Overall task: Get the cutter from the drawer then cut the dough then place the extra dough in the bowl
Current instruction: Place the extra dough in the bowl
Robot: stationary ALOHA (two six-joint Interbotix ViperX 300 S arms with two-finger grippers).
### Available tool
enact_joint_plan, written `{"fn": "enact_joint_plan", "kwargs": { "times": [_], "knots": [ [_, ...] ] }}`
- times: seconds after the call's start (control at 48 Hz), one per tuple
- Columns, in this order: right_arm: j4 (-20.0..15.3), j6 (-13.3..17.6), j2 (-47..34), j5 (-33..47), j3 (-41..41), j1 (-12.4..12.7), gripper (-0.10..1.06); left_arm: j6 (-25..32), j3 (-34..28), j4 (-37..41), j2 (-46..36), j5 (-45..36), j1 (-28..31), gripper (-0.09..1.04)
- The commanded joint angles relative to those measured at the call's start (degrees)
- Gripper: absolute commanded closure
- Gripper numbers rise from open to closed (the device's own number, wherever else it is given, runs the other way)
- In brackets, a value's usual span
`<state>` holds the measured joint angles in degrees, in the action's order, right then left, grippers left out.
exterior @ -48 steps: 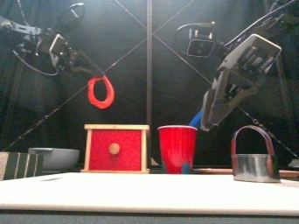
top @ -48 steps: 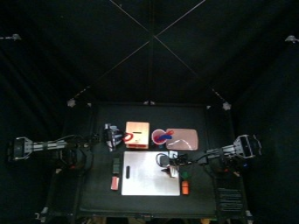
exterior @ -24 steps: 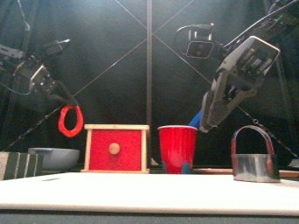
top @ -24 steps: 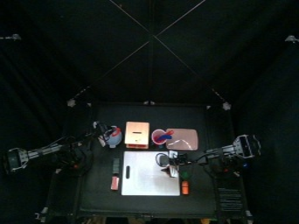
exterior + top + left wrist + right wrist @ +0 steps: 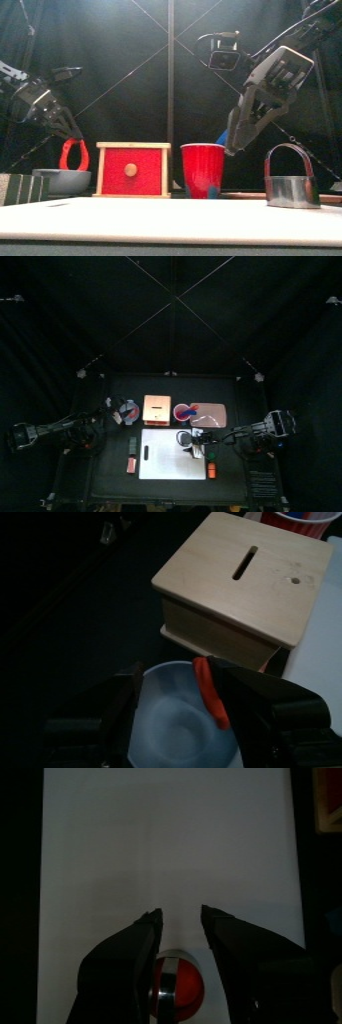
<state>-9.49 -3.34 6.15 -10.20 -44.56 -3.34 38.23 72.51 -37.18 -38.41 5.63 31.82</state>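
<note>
Dough ring still hangs: red, stretched, above bowl.

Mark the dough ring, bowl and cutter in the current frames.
dough ring (image 5: 210, 694), left wrist view, middle of the visible red strand.
bowl (image 5: 56, 182), front view, its outer wall.
cutter (image 5: 291, 192), front view, the metal band below the wire handle.

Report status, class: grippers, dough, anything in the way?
Left gripper low over the bowl, dough ring hanging from it. Right gripper over the white board, fingers open, above the cutter. Nothing between ring and bowl.
</note>
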Motion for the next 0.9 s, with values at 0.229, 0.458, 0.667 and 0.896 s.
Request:
{"fn": "enact_joint_plan", "kwargs": {
  "times": [0.229, 0.458, 0.667, 0.896],
  "knots": [
    [0.35, 0.0, -0.26, 0.09, 2.2, 0.35, 0.21, 0.0, 0.18, -22.85, 0.09, 0.35, 0.09, 0.05],
    [0.62, 0.09, -0.97, 0.0, 2.72, 0.44, 0.21, 0.0, -0.09, -31.2, 0.09, -0.7, -0.44, 0.05],
    [0.35, 0.09, -1.14, -0.35, 3.25, 0.44, 0.21, 0.0, 0.18, -33.66, 0.09, -0.79, -0.35, 0.05],
    [0.53, 0.09, -1.41, -0.44, 3.78, 0.62, 0.21, -1.41, -0.44, -35.42, -0.18, -0.79, -0.35, 0.05]
  ]
}}
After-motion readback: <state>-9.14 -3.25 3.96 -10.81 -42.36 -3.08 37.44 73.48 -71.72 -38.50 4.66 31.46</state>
